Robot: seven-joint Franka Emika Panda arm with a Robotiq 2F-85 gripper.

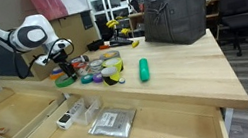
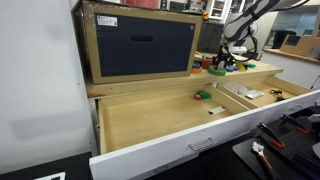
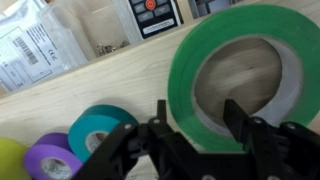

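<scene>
We see the tool (image 3: pixel 197 112) low over the wide green tape roll (image 3: pixel 230 22), which lies on the light wooden surface (image 3: pixel 110 85) close to the edge that borders the open wooden drawer (image 1: pixel 25 114). In the wrist view the tool's jaws stand apart and straddle the near wall of the roll, one finger (image 3: pixel 160 118) outside the ring and the other inside its hole. There is a gap on the inner side, so we read the tool as open and not clamped on the roll; whether either pad touches the tape we cannot tell.

Just beside the green roll lies a smaller teal tape roll (image 3: pixel 95 115), with a purple tape roll (image 3: pixel 45 148) next to it. Beyond the surface's edge, a silvery packet and clear plastic bins (image 3: pixel 30 45) lie in the drawer.

In an exterior view the white arm (image 1: pixel 32 36) reaches down to the cluster of rolls at one end of the surface. A green cylinder (image 1: pixel 144 69) lies towards the middle, and a dark grey bin (image 1: pixel 176 15) stands at the far edge
</scene>
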